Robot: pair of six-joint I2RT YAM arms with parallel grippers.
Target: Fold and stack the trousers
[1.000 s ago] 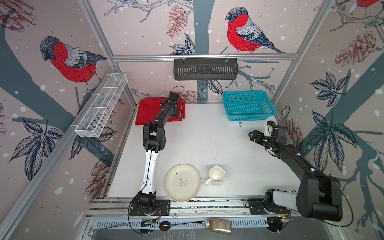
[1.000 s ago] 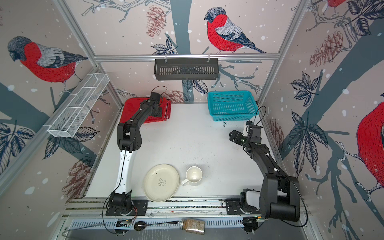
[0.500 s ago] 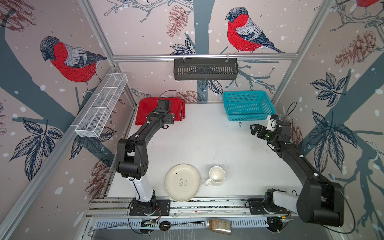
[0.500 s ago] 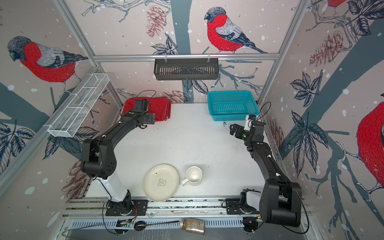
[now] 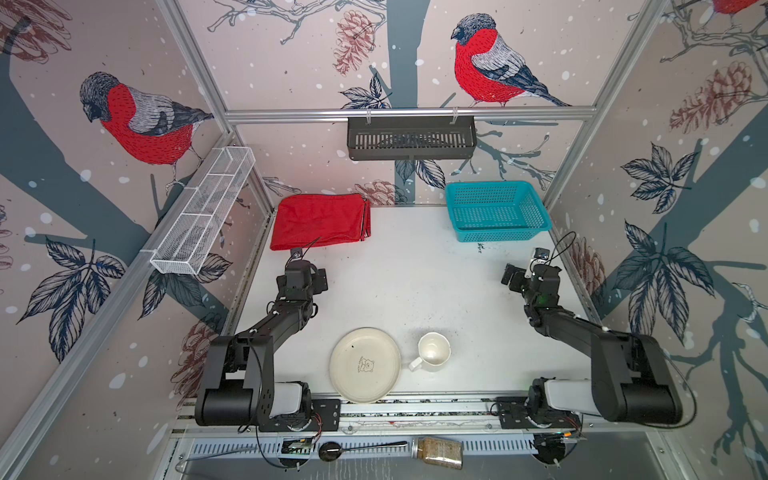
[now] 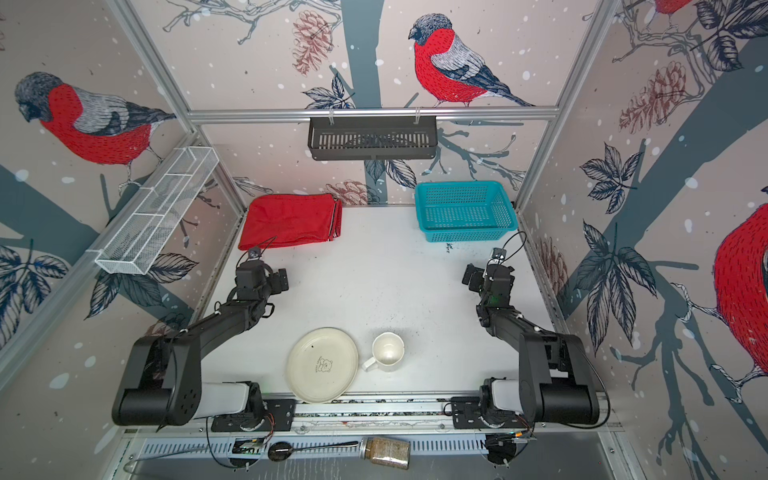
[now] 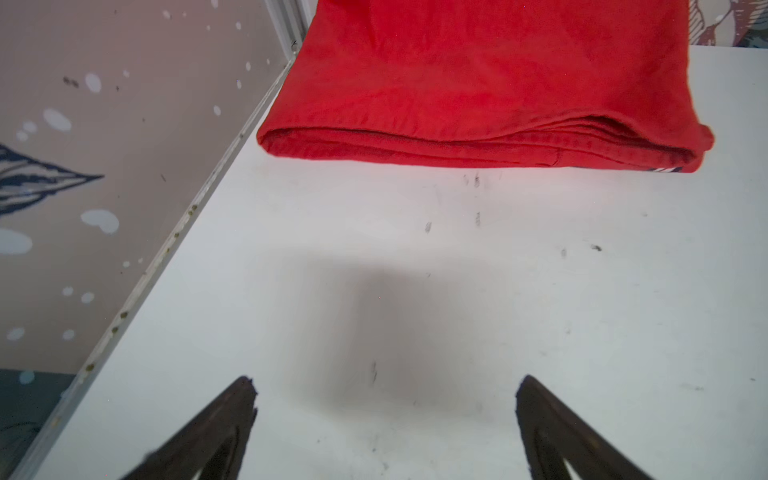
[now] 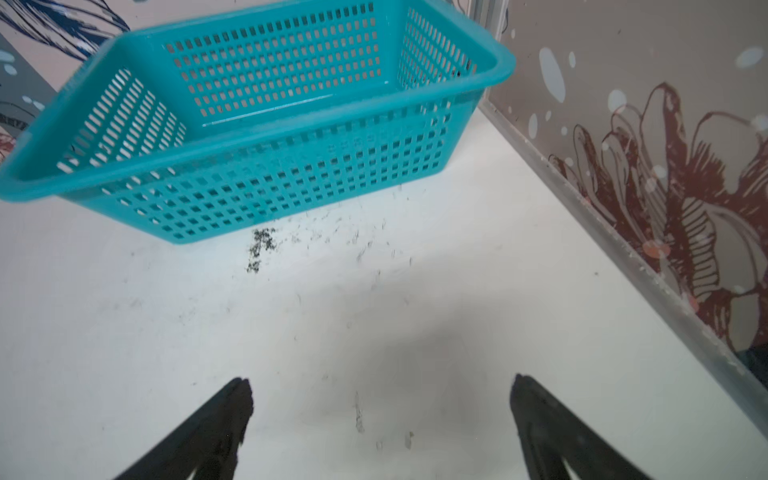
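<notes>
Trousers (image 5: 320, 220) lie folded far-left, just beyond my left pincer (image 7: 384, 386), well off my right pincer (image 8: 380, 384); both gape empty.

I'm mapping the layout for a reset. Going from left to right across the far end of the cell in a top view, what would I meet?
white wire rack → trousers → teal basket
</notes>
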